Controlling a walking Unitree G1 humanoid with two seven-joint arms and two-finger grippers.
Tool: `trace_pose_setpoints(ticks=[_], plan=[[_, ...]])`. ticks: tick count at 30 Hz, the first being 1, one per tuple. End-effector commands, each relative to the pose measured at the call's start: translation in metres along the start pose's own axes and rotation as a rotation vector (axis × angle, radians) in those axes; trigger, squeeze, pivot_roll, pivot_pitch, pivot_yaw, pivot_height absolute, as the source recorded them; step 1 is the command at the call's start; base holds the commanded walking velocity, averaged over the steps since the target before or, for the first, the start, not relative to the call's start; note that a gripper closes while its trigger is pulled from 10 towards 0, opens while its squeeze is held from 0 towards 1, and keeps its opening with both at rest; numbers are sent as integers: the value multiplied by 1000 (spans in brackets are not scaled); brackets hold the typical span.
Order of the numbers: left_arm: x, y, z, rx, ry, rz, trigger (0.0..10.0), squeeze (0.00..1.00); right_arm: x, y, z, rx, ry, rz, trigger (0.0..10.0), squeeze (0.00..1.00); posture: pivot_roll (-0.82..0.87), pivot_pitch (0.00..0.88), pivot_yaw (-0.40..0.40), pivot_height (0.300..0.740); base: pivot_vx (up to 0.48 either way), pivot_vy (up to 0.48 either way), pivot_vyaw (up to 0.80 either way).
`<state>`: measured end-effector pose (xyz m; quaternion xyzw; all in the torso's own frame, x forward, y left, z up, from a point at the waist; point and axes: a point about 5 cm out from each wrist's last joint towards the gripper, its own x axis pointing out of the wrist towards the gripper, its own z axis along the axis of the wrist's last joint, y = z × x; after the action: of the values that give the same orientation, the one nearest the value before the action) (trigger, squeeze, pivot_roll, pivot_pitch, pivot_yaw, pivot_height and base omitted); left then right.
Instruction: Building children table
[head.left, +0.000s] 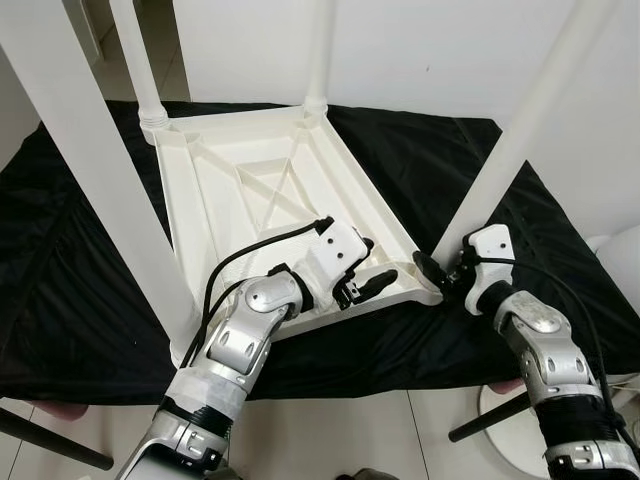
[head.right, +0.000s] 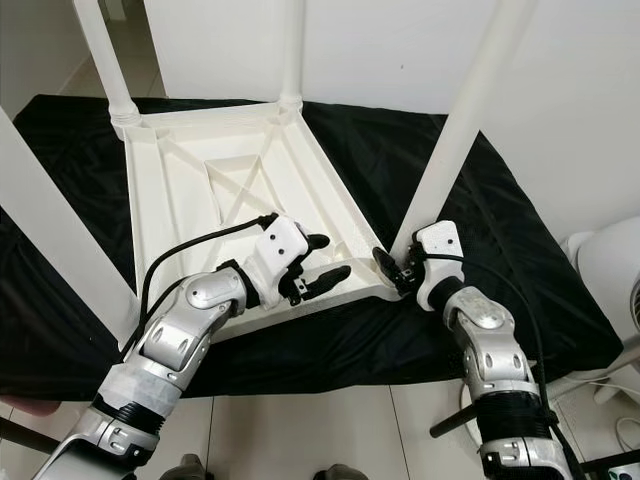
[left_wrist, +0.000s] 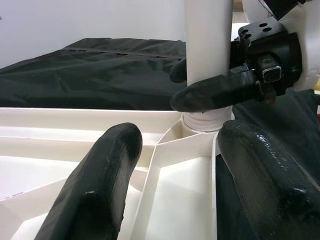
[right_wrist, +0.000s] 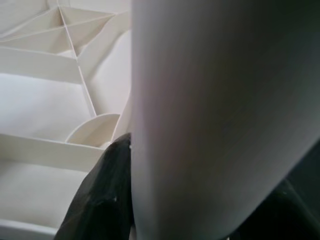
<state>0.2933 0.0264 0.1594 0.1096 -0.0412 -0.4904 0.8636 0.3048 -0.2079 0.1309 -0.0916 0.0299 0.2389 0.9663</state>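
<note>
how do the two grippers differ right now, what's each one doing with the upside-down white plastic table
The right gripper is shut on the white table leg at its base; the left gripper is open, holding nothing. The right one sits outside the upside-down white plastic table, the left over its ribbed underside. Both sit at the same near corner.

Head eyes look down on upturned table (head.left: 270, 190); wrist cameras close at its corner leg (left_wrist: 207, 55).

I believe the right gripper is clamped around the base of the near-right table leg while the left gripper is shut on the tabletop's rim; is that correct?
Not quite: the left gripper is open, its jaws spread apart over the tabletop's ribbed underside, gripping nothing, as the left wrist view shows. The rest holds: the right gripper is clamped around the base of the near-right table leg.
</note>
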Motion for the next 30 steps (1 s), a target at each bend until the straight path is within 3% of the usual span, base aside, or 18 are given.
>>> trace_pose_setpoints(ticks=[1,5,6,7,8,9,10,15,18,24,25,28,30], plan=[[0,3,1,10,2,44,10000,0,-1,6,-11,-7,51,43,0,0,53,0,-57,740,0,0,0],[0,2,1,9,2,44,10000,0,-4,6,-15,11,62,40,0,0,51,0,-54,740,0,0,0],[0,1,1,7,2,41,10000,0,-5,4,-16,22,55,14,2824,0,49,0,-53,740,0,0,0],[0,1,1,7,2,41,10000,0,-5,4,-16,22,55,14,2824,0,49,0,-53,740,0,0,0],[0,1,1,7,2,39,10000,0,-5,4,-16,19,50,6,9137,0,47,0,-49,740,0,0,0],[0,1,1,7,2,38,10000,0,-5,4,-16,15,47,3,9137,0,47,0,-49,740,0,0,0],[0,1,1,7,3,36,10000,0,-5,3,-17,28,40,-23,10000,0,46,0,-48,740,0,0,0],[0,1,0,7,6,31,10000,0,-7,-2,-22,20,59,-163,10000,0,45,0,-42,740,0,0,0],[-1,1,0,7,6,29,10000,0,-6,-2,-22,30,57,-183,10000,0,44,0,-41,740,0,0,0],[1,-1,0,7,5,15,10000,0,-5,5,-20,98,60,-331,10000,0,34,0,-35,740,0,0,0],[1,-2,0,6,4,12,10000,0,-6,6,-17,140,53,-432,10000,0,31,0,-35,740,0,0,0],[1,-2,0,6,4,10,10000,0,-7,6,-17,152,49,-462,10000,0,31,0,-35,740,0,0,0],[1,-3,0,6,5,8,10000,0,-7,11,-15,176,42,-554,10000,0,27,0,-36,740,0,0,0]])
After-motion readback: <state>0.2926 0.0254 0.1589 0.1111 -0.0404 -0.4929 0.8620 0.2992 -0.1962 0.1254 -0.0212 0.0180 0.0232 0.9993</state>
